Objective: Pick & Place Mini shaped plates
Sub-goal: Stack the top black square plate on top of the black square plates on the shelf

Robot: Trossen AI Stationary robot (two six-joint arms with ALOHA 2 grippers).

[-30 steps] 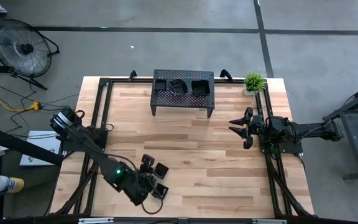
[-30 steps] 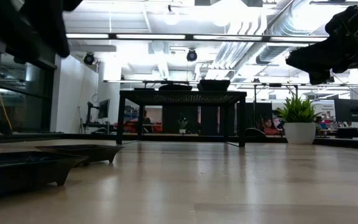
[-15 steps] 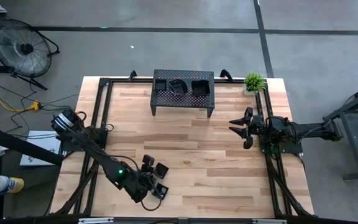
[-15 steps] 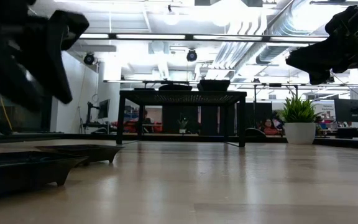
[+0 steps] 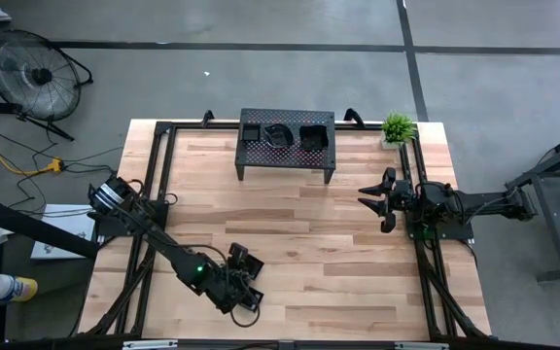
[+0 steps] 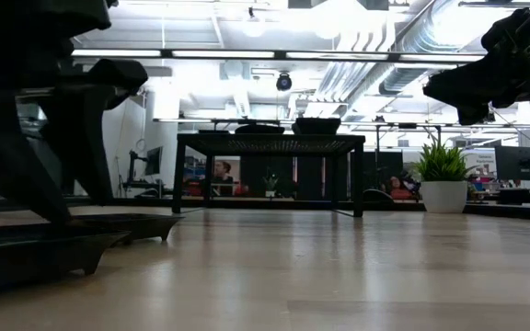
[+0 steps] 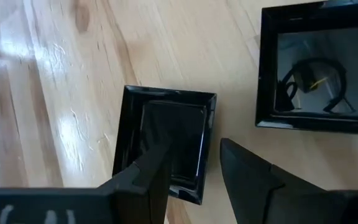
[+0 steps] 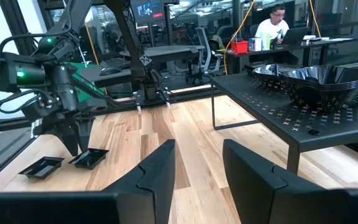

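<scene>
Two small glossy black square plates lie flat on the table near its near-left part. In the left wrist view one sits under my fingers [image 7: 166, 140] and the other farther off [image 7: 319, 68]; the low view shows them too [image 6: 122, 225] [image 6: 35, 253]. My left gripper [image 5: 244, 272] [image 7: 191, 149] is open and points down, one finger over that plate's hollow and one outside its rim. More black plates [image 5: 278, 134] rest on the perforated rack [image 5: 287, 157]. My right gripper [image 5: 372, 201] [image 8: 197, 162] is open and hovers near the right edge. My left gripper straddles one side rim [image 7: 209, 140] of the nearer square plate from above, one finger [image 7: 154, 162] over its inside and one [image 7: 241, 168] outside. The plate lies flat on the table. I cannot tell whether the fingers touch it.
The black rack on legs [image 6: 270, 142] stands at the far middle, with a stack of plates on it [image 8: 328, 78]. A small potted plant [image 5: 398, 127] sits at the far right corner. Bare wood lies between the rack and the two plates. A person sits in the room beyond.
My left gripper has come down onto the two square plates; in the low view its fingers have dropped from the top of the picture to plate height. The plates have stayed where they were.
</scene>
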